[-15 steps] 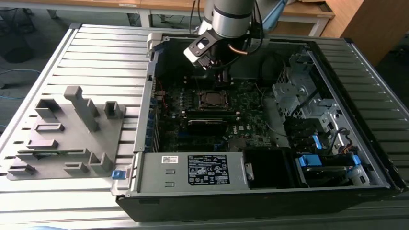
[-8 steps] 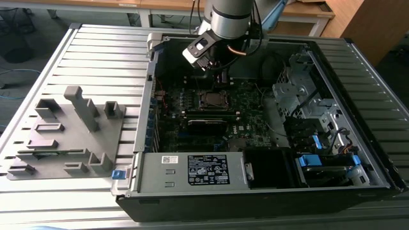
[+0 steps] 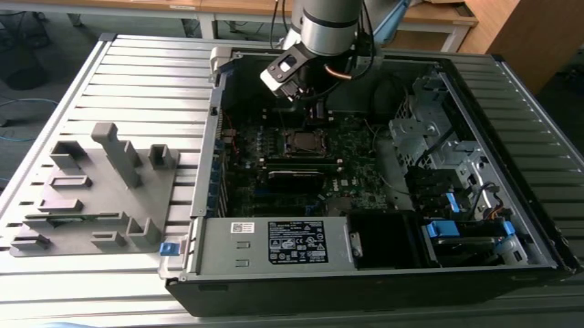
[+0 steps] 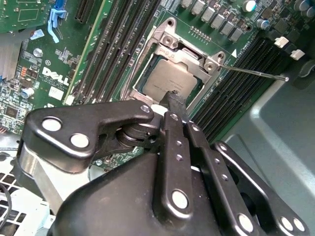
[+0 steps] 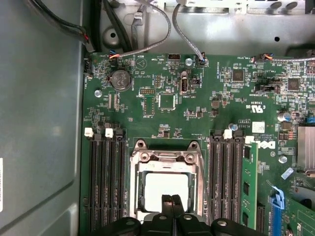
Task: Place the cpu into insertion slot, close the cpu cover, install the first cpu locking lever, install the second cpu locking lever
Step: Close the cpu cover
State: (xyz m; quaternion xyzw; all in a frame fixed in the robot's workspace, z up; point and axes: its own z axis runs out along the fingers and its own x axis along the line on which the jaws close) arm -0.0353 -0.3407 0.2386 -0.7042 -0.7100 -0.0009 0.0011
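White logo lettering [image 4: 55, 76] on the motherboard [image 4: 29, 19]; white sticker [image 3: 297, 241] on the power supply [image 3: 219, 258] — its fine print unreadable

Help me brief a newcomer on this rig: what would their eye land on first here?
The arm plunging into the open computer case on the slatted table, with a grey fixture on the exterior view's left. In both wrist views, the gripper, fingers together, hangs over the pale cpu framed by the silver cover.
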